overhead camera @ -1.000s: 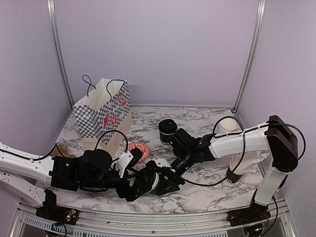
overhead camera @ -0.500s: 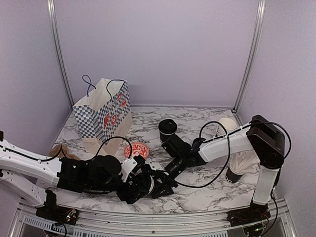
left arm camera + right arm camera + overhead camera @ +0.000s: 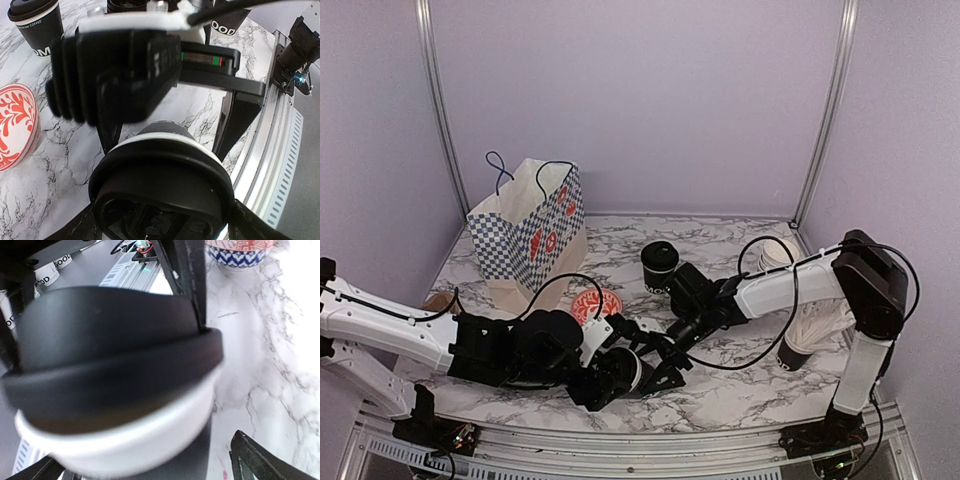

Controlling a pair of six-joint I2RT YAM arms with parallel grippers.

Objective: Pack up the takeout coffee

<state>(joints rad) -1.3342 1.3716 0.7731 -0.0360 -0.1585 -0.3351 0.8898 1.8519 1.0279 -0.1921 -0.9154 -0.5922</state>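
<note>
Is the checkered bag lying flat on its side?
No, the checkered bag stands upright on the marble table, with its handles up at the top.

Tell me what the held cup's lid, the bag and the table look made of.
Lid: likely plastic, matte black, with a moulded rim. Bag: paper, by its stiff creased sides, printed in blue checks. Table: marble look, white with grey veins; stone or print, cannot tell.

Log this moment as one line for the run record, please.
left gripper: holds lidded cup | right gripper: open, flanking cup's body | bag: upright, cup not yet packed
</note>
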